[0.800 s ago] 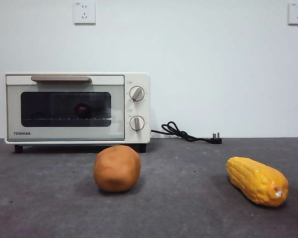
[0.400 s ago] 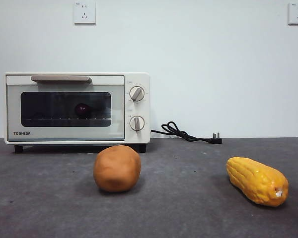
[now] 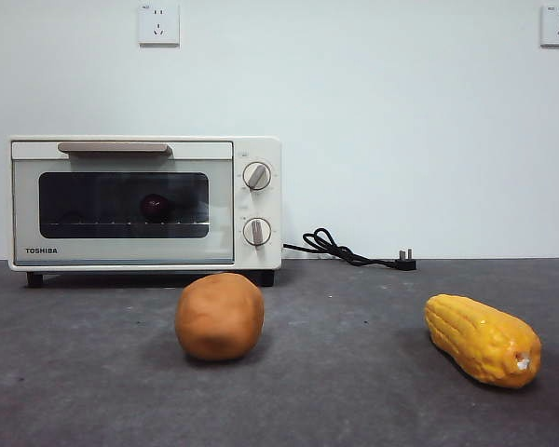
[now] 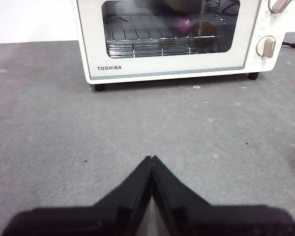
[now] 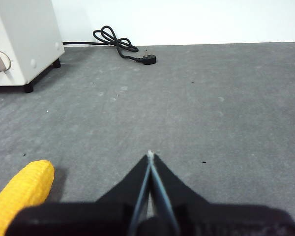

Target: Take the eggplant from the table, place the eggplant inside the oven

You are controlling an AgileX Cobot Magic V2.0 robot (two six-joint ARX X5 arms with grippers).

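The cream-white TOSHIBA oven (image 3: 144, 203) stands at the back left of the dark grey table (image 3: 354, 372), its glass door closed. Behind the glass the small dark purple eggplant (image 3: 154, 207) rests on the wire rack; the left wrist view shows the eggplant (image 4: 185, 22) through the door of the oven (image 4: 172, 37) too. My left gripper (image 4: 151, 158) is shut and empty, hanging over bare table some way in front of the oven. My right gripper (image 5: 149, 154) is also shut and empty, over the table's right part, near the corn. Neither arm shows in the front view.
A brown potato-like lump (image 3: 219, 316) lies in front of the oven. A yellow corn cob (image 3: 483, 339) lies at the right; its tip (image 5: 22, 189) appears in the right wrist view. A black power cord with plug (image 3: 349, 250) trails beside the oven at the wall.
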